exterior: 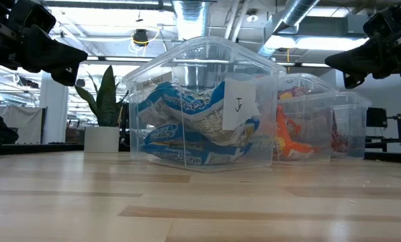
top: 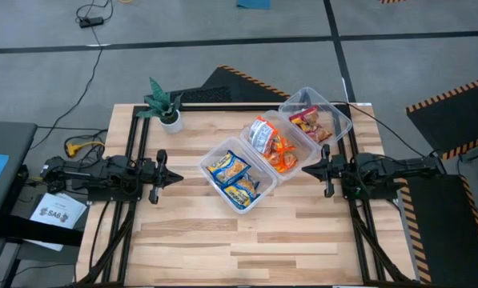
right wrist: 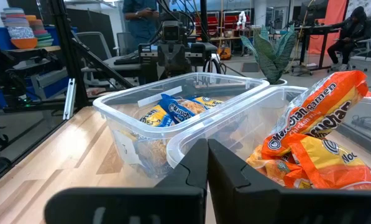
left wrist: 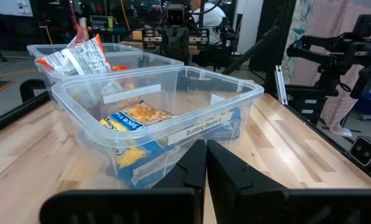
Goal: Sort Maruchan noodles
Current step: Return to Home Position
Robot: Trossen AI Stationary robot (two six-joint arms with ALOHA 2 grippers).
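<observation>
Three clear tubs stand in a slanting row mid-table. The near-left tub (top: 237, 178) holds blue-and-yellow Maruchan noodles (left wrist: 134, 119). The middle tub (top: 275, 146) holds orange packets (right wrist: 316, 140), one of them standing up above its rim. The far-right tub (top: 315, 120) holds dark red packets (top: 307, 118). My left gripper (top: 178, 178) hovers level at the table's left side, shut and holding nothing, pointing at the near-left tub. My right gripper (top: 305, 170) hovers level at the right side, shut and holding nothing, close to the middle tub's side.
A small potted plant (top: 165, 106) stands at the table's far left. Bare wood lies along the whole near half of the table (top: 247, 248). People show in the room beyond the table (right wrist: 353, 28).
</observation>
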